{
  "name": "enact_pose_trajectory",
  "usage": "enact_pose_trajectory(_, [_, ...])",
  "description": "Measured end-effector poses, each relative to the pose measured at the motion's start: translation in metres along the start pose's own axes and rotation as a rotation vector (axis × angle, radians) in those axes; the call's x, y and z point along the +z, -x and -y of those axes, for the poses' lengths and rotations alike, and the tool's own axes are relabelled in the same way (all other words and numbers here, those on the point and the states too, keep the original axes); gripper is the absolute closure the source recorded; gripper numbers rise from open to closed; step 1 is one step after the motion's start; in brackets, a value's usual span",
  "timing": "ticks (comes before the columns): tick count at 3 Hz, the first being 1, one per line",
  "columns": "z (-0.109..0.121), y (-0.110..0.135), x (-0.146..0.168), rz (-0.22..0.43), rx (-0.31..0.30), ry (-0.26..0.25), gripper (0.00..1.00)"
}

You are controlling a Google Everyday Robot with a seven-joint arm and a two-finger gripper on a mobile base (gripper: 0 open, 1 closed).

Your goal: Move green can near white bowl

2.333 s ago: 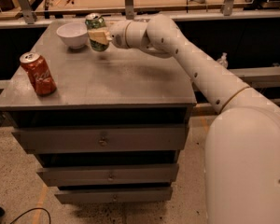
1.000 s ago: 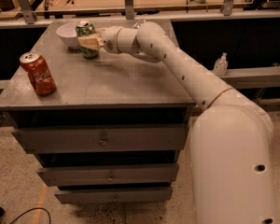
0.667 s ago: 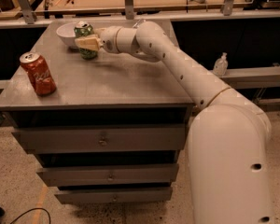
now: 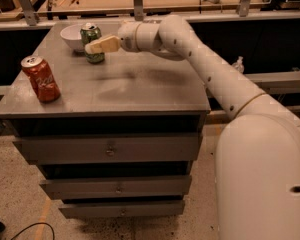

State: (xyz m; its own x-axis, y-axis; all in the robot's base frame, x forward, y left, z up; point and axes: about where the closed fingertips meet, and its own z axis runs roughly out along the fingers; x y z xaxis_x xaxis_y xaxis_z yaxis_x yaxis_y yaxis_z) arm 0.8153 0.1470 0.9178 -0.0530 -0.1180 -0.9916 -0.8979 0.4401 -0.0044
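Green can (image 4: 90,34), perhaps touching white bowl (image 4: 69,34), gripper (image 4: 92,46) alongside, table (image 4: 140,86) corner

Cream gripper (image 4: 93,45) at the white-mottled green can (image 4: 91,32), beside the plain white bowl (image 4: 70,34). The red can (image 4: 41,79) bears white script on the grey table (image 4: 140,86).

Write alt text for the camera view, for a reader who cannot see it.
A white robot arm reaches across a grey drawer cabinet, its end effector at an upright green can that stands right beside a white bowl at the back left. A red can stands alone near the front left corner.
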Motion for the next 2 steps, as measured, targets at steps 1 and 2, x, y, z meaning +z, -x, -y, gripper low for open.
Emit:
enact_pose_trajectory(1, [0.016, 0.020, -0.074, -0.068, -0.027, -0.062, 0.00])
enact_pose_trajectory(2, [0.034, 0.046, -0.163, -0.183, -0.058, -0.237, 0.00])
